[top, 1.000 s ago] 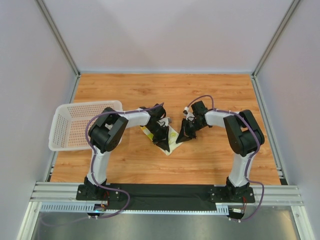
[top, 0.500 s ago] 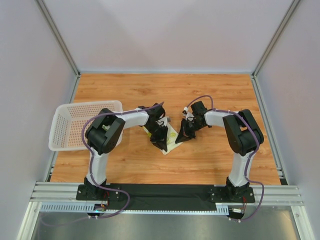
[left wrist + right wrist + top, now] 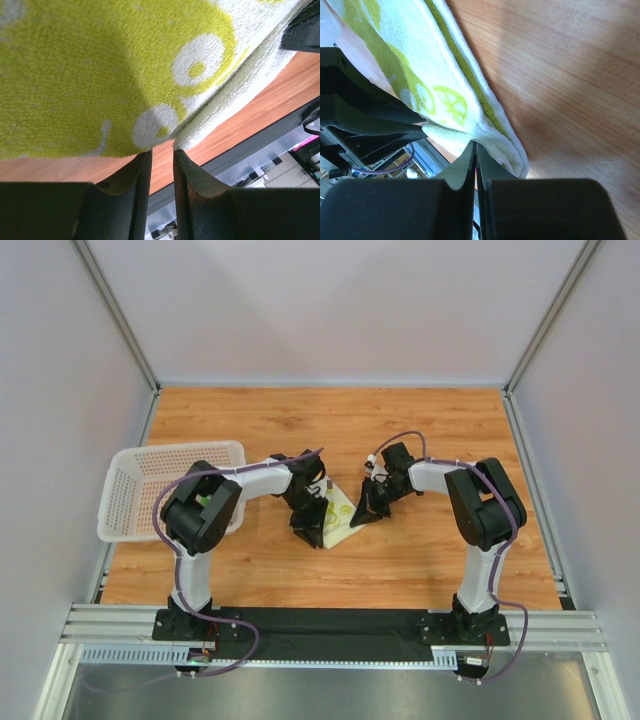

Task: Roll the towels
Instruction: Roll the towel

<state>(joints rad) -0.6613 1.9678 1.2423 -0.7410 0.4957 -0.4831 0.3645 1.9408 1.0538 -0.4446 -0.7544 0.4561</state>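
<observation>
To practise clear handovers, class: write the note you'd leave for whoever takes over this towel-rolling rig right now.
Left gripper: jaws slightly apart, tips at a corner of the lime-yellow towel, nothing between them.
Right gripper: shut, tips at the towel's folded edge; pinch unconfirmed.
Towel lies folded over on the table between the grippers, not rolled.
No second towel clearly visible.
To do: roll it.

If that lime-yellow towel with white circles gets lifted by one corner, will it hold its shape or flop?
Likely floppy: the lime-yellow towel with white circles folds over itself at the right gripper rather than lying stiff. Its looped terry surface probably resists slipping. It looks thin and light, so a push would probably bunch it.
</observation>
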